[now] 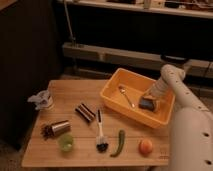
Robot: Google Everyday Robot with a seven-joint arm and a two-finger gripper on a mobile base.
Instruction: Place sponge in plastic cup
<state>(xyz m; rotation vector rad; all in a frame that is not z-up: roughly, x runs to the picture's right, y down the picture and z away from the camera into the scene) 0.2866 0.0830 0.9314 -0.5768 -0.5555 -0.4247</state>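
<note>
A yellow bin stands on the right half of the wooden table. A dark blue-grey sponge lies in the bin near its right wall. My gripper reaches down into the bin from the right and sits right at the sponge. A small green plastic cup stands upright near the table's front left, far from the gripper.
A metal spoon lies in the bin. On the table are a clear crumpled container, a dark bar, a metal can on its side, a dish brush, a green pepper and an orange fruit.
</note>
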